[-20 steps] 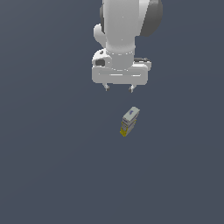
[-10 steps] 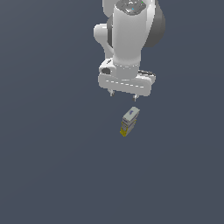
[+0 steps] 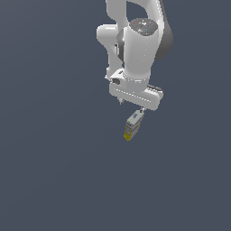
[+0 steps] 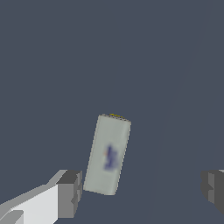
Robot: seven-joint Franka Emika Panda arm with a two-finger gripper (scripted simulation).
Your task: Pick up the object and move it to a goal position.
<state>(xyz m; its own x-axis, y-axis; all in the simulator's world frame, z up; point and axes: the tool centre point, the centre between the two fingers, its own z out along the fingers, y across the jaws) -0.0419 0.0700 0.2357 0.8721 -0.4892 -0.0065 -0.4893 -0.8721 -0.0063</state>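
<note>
Moved: your arm has dropped toward the carton (image 3: 133, 125) over the past second; the box stands where it did.
Claw: the claw (image 3: 131, 105) hangs just above the carton's near end, spread wide, holding nothing.
Fingers: you see one finger (image 4: 69, 193) beside the carton, the other apart.
Carton: upright on the bare dark floor, yellow end away from the arm.

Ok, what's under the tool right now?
The carton stands upright on the bare dark floor, with the open tool above its near end and the fingers not touching it. Whatever is under the carton is hidden.
</note>
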